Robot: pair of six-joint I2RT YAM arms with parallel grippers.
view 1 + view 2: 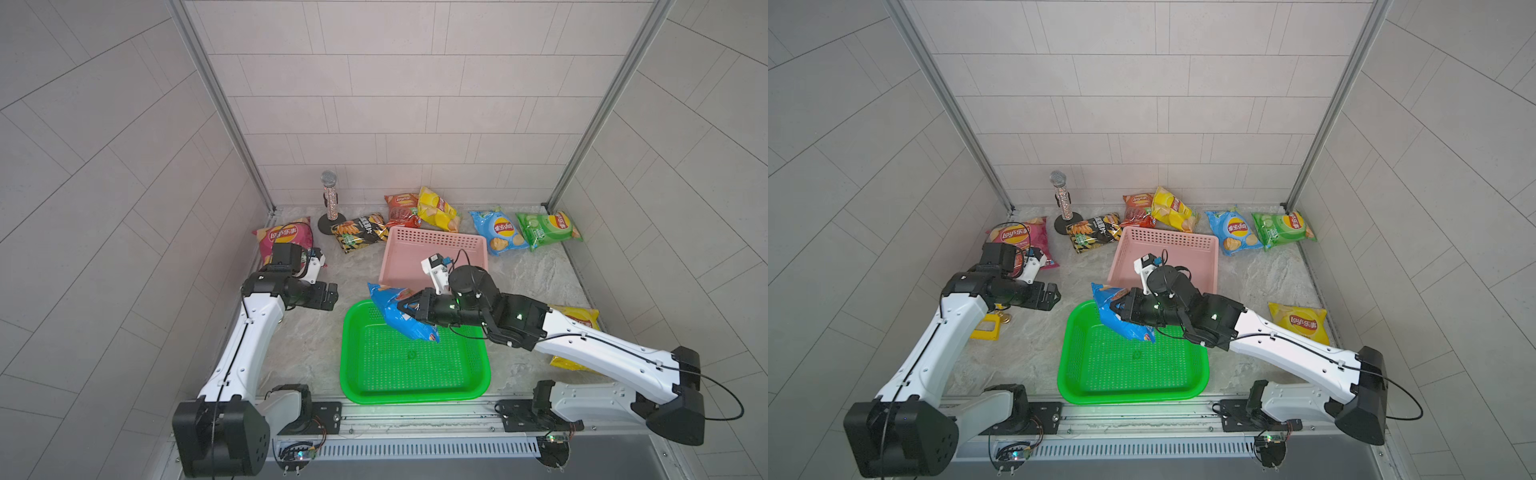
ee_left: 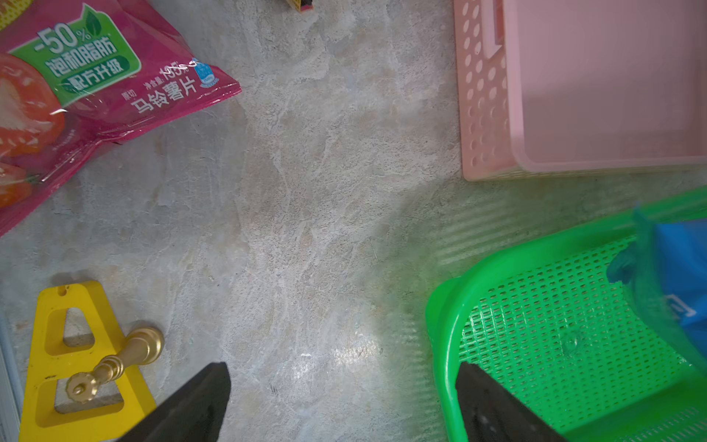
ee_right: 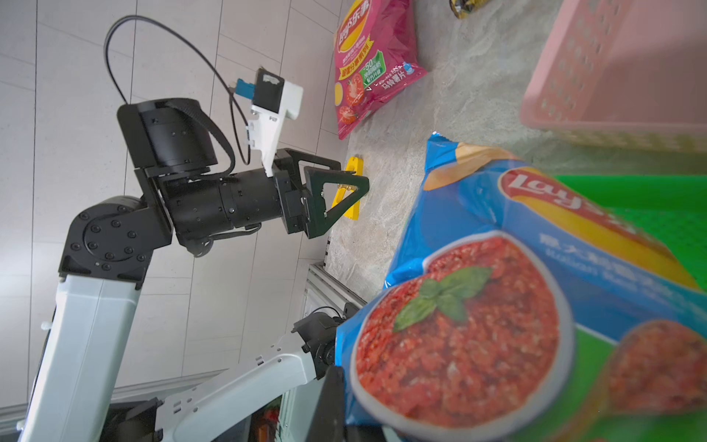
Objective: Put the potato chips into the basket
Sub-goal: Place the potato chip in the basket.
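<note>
**Q:** Right gripper (image 1: 404,309), state?

**A:** Clamped hard on the blue chip bag (image 1: 388,305). The bag hangs under my fingers, over the far rim of the green basket (image 1: 348,374). I cannot tell if its low corner touches the mesh. The pink basket (image 1: 432,240) sits just beyond this gripper.

**Q:** Left gripper (image 2: 342,369)?

**A:** Jaws spread wide, nothing held, bare table between them. The green basket's corner lies under one fingertip. The magenta chip bag (image 2: 95,84) lies ahead, off to the other side.

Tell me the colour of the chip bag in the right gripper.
Blue Lay's bag, red sauce picture; best in the right wrist view.
</note>
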